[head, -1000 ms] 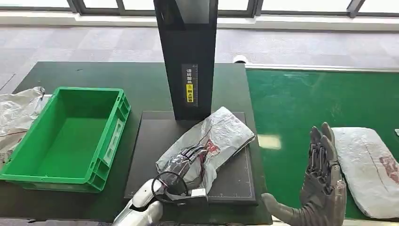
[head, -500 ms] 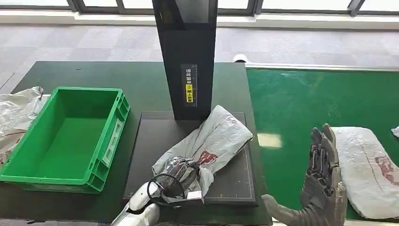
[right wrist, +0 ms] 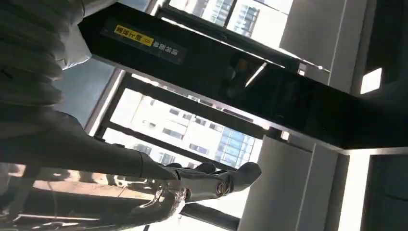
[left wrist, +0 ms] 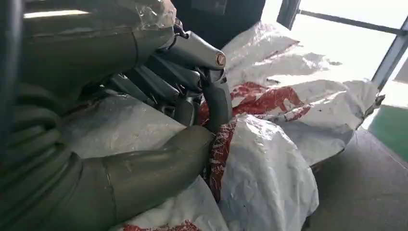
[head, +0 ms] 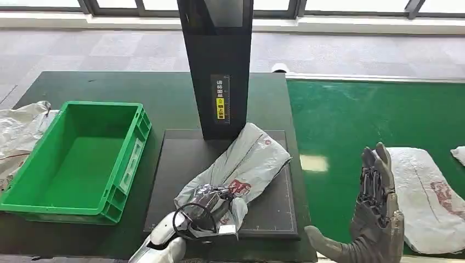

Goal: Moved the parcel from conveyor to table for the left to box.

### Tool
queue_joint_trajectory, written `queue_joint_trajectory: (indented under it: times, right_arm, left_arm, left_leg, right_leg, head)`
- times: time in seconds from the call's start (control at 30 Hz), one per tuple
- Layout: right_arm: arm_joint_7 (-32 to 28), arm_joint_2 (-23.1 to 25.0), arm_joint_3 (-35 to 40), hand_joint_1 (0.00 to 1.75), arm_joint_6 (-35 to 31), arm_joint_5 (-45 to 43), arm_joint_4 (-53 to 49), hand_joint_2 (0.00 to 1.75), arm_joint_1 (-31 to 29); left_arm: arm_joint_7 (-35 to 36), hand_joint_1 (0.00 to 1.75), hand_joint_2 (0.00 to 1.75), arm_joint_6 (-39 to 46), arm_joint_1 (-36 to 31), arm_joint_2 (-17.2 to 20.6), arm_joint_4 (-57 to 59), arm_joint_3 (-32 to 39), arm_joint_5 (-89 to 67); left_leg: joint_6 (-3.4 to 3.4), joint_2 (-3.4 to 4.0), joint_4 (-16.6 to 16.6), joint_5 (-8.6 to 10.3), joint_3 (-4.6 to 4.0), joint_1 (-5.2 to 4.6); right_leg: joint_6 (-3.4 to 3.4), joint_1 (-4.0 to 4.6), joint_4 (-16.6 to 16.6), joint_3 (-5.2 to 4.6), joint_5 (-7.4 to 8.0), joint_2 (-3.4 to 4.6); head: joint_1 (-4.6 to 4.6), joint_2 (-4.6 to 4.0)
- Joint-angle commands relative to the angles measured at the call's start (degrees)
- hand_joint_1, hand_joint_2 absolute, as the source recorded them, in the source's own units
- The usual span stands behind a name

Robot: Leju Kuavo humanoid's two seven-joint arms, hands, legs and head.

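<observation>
Your left hand grips the parcel just right of the green crate; right hand spread, empty.

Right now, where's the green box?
In the head view, the green box sits on the dark table's left side, beside the black mat where the left hand grips the parcel.
</observation>
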Motion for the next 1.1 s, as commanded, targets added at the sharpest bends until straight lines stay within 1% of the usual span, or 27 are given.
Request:
queue_joint_trajectory:
  times: [0.03, 0.2, 0.37, 0.53, 0.7, 0.77, 0.8, 0.83, 1.1]
  right_arm:
    - [0.15, -1.53, 2.31, 0.0, -2.17, 0.44, 0.12, 1.75, 0.93]
    - [0.15, -0.86, 2.46, 0.0, -2.18, 0.64, 0.54, 1.75, 0.48]
    - [0.15, -0.86, 2.46, 0.0, -2.18, 0.64, 0.54, 1.75, 0.48]
    - [0.15, -0.65, 2.22, 0.0, -1.28, 0.36, 1.07, 1.75, 0.33]
    - [0.15, -1.0, 2.24, 0.0, -1.27, -0.12, 0.82, 1.75, 0.54]
    - [0.15, -1.05, 2.15, 0.0, -1.03, -0.39, 0.97, 1.75, 0.41]
    - [0.15, -1.05, 2.15, 0.0, -1.03, -0.39, 0.97, 1.75, 0.41]
    - [0.15, -1.05, 2.15, 0.0, -1.03, -0.39, 0.97, 1.75, 0.41]
    - [0.15, -0.97, 1.86, 0.0, -0.49, -0.66, 1.39, 1.75, 0.01]
  left_arm:
    - [-5.83, 1.75, 1.75, 7.36, 4.99, 3.04, -13.17, 7.2, 9.5]
    - [-12.67, 1.75, 1.75, 9.67, 9.94, 2.94, -25.79, 9.89, 20.56]
    - [-12.67, 1.75, 1.75, 9.67, 9.94, 2.94, -25.79, 9.89, 20.56]
    - [-16.61, 1.75, 1.75, 9.43, 12.07, 2.71, -30.01, 10.6, 26.88]
    - [-16.84, 1.75, 1.75, 9.62, 12.68, 2.68, -30.81, 11.05, 27.43]
    - [-16.84, 1.75, 1.75, 9.71, 12.91, 2.61, -30.81, 11.13, 27.44]
    - [-16.84, 1.75, 1.75, 9.71, 12.91, 2.61, -30.81, 11.13, 27.44]
    - [-16.84, 1.75, 1.75, 9.71, 12.91, 2.61, -30.81, 11.13, 27.44]
    - [-16.84, 1.75, 1.75, 9.88, 13.59, 2.43, -31.27, 10.81, 27.15]
  left_leg:
    - [0.02, 0.24, -0.14, 0.07, -0.05, -0.03]
    - [0.02, 0.33, -0.12, 0.04, -0.13, -0.05]
    - [0.02, 0.14, -0.1, 0.04, -0.18, -0.03]
    - [0.03, 0.26, -0.19, 0.1, -0.22, -0.05]
    - [0.01, 0.15, -0.09, 0.03, -0.22, 0.0]
    - [0.01, 0.14, -0.1, 0.03, -0.21, -0.03]
    - [0.03, 0.26, -0.34, 0.17, -0.16, -0.07]
    - [0.02, 0.13, -0.1, 0.04, -0.22, -0.03]
    - [0.04, 0.18, -0.18, 0.1, -0.23, -0.05]
  right_leg:
    - [-0.03, -0.02, -0.11, -0.15, 0.13, 0.22]
    - [-0.03, -0.03, -0.05, -0.3, 0.11, 0.32]
    - [-0.02, -0.03, -0.05, -0.27, 0.06, 0.14]
    - [-0.03, -0.05, -0.12, -0.34, 0.15, 0.24]
    - [-0.03, -0.01, -0.06, -0.3, 0.07, 0.14]
    - [-0.02, -0.03, -0.05, -0.3, 0.06, 0.14]
    - [-0.05, -0.06, -0.26, -0.3, 0.2, 0.24]
    - [-0.02, -0.02, -0.06, -0.3, 0.06, 0.13]
    - [-0.02, -0.04, -0.13, -0.33, 0.13, 0.17]
  head:
    - [0.0, 0.0]
    - [0.0, 0.0]
    - [0.0, 0.0]
    - [0.0, -0.02]
    - [0.0, 0.0]
    - [0.0, -0.02]
    - [0.0, -0.02]
    - [0.0, -0.02]
    - [0.0, -0.02]
